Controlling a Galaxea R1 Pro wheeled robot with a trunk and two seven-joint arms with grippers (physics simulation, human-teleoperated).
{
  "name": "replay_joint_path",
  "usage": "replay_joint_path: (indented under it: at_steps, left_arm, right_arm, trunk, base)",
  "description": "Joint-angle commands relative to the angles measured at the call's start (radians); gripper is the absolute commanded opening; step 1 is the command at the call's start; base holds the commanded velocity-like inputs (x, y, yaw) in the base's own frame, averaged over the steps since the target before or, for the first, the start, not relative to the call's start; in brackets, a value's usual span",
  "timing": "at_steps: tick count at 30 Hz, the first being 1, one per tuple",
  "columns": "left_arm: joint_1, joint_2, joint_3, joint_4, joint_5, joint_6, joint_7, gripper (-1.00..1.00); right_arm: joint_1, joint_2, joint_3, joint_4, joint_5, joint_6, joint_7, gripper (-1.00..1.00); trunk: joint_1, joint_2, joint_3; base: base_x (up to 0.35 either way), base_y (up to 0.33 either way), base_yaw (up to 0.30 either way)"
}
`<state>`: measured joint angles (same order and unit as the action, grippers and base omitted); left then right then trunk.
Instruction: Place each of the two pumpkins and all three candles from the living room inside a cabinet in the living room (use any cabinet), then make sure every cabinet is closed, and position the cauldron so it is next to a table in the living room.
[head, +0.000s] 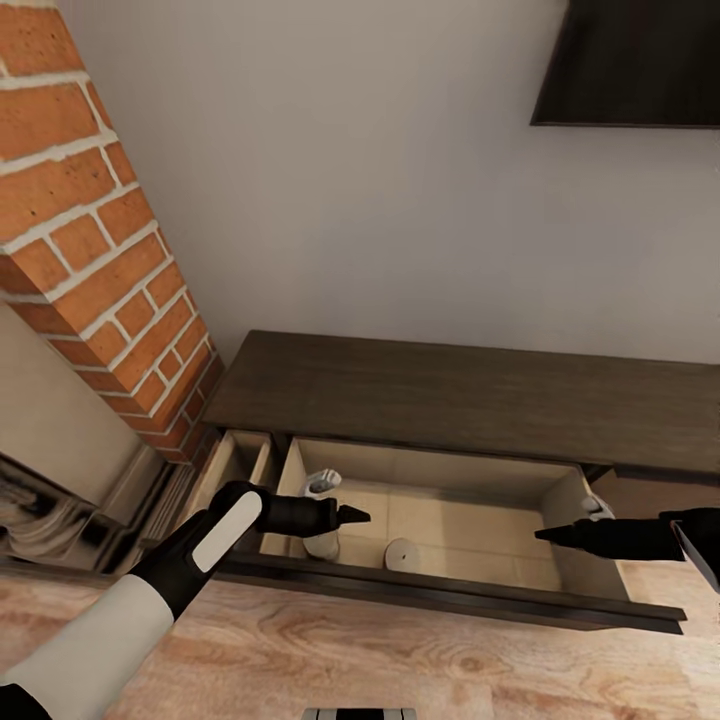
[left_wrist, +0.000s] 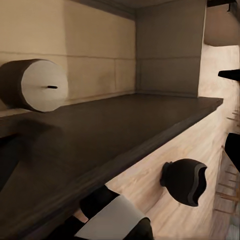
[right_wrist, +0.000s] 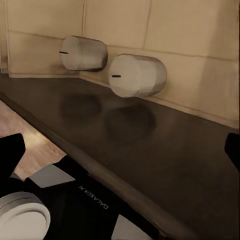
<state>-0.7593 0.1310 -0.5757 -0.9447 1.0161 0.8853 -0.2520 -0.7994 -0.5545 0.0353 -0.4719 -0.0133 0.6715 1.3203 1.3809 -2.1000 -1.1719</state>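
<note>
Left gripper (head: 352, 516) overlaps one candle (head: 322, 545); dark panel (head: 628, 62) cropped at frame's upper right.

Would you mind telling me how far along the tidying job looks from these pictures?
Partly done: two candles stand inside the open drawer of the cabinet. In hand: the left gripper and right gripper hover over that drawer, holding nothing visible. Left: the drawer is still open, and no third candle, pumpkin or cauldron can be seen stowed or placed here.

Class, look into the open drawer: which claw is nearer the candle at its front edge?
Left. The left claw hovers just left of the candle; the right claw sits farther off, to its right.
</note>
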Motion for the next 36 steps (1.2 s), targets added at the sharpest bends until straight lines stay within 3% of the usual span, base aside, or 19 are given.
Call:
replay_joint_path:
  at_steps: [1, 10, 12, 14, 18, 23, 25, 27, 28, 31, 36]
  left_arm:
    - [0.0, -0.001, -0.001, 0.0, -0.001, 0.001, 0.0, 1.0]
    - [0.001, -0.009, -0.005, -0.005, -0.001, 0.005, 0.0, 1.0]
    - [0.001, -0.013, -0.011, -0.011, -0.001, 0.006, 0.0, 1.0]
    - [0.001, -0.008, -0.019, -0.027, -0.001, 0.016, 0.0, 1.0]
    - [0.0, 0.024, -0.022, -0.084, -0.002, 0.076, 0.0, 1.0]
    - [0.0, 0.061, -0.023, -0.103, 0.0, 0.104, 0.0, 1.0]
    - [0.0, 0.07, -0.031, -0.104, -0.001, 0.114, 0.0, 1.0]
    - [-0.001, 0.079, -0.055, -0.106, -0.001, 0.121, 0.0, 1.0]
    - [-0.001, 0.089, -0.093, -0.097, -0.002, 0.121, 0.0, 1.0]
    - [0.001, 0.082, -0.099, -0.095, -0.002, 0.12, 0.001, 1.0]
    - [0.002, 0.078, -0.1, -0.099, -0.002, 0.117, 0.002, 1.0]
  right_arm:
    - [0.0, 0.0, 0.0, 0.0, -0.001, -0.005, -0.01, 1.0]
    - [0.0, 0.001, 0.0, 0.003, -0.005, -0.021, -0.057, 1.0]
    - [0.0, 0.001, 0.0, 0.002, -0.003, -0.021, -0.097, 1.0]
    - [0.0, 0.0, -0.001, -0.001, -0.001, -0.019, -0.133, 1.0]
    - [0.0, -0.007, 0.0, -0.003, 0.0, -0.011, -0.179, 1.0]
    - [0.0, -0.001, 0.007, 0.002, 0.002, -0.009, -0.186, 1.0]
    - [0.0, 0.002, 0.039, 0.007, 0.015, -0.009, -0.186, 1.0]
    - [0.0, -0.002, 0.054, 0.01, 0.021, -0.008, -0.178, 1.0]
    - [0.0, 0.001, 0.058, 0.013, 0.018, -0.007, -0.158, 1.0]
    - [0.001, 0.014, 0.06, 0.042, 0.017, -0.007, -0.156, 1.0]
    - [0.001, 0.015, 0.06, 0.047, 0.016, -0.007, -0.156, 1.0]
  trunk:
    - [-0.004, 0.007, 0.003]
    - [-0.038, 0.07, 0.031]
    - [-0.046, 0.084, 0.038]
    - [-0.054, 0.098, 0.044]
    - [-0.069, 0.126, 0.056]
    - [-0.088, 0.161, 0.072]
    - [-0.096, 0.175, 0.078]
    - [-0.104, 0.189, 0.085]
    - [-0.107, 0.196, 0.088]
    - [-0.119, 0.217, 0.097]
    - [-0.138, 0.252, 0.113]
  base:
    - [0.0, 0.0, 0.0]
    - [0.0, 0.0, 0.0]
    - [0.0, 0.0, 0.0]
    - [0.0, 0.0, 0.0]
    - [0.0, 0.0, 0.0]
    - [0.0, 0.0, 0.0]
    - [0.0, 0.0, 0.0]
    - [0.0, 0.0, 0.0]
    - [0.0, 0.0, 0.0]
    - [0.0, 0.0, 0.0]
    - [0.0, 0.0, 0.0]
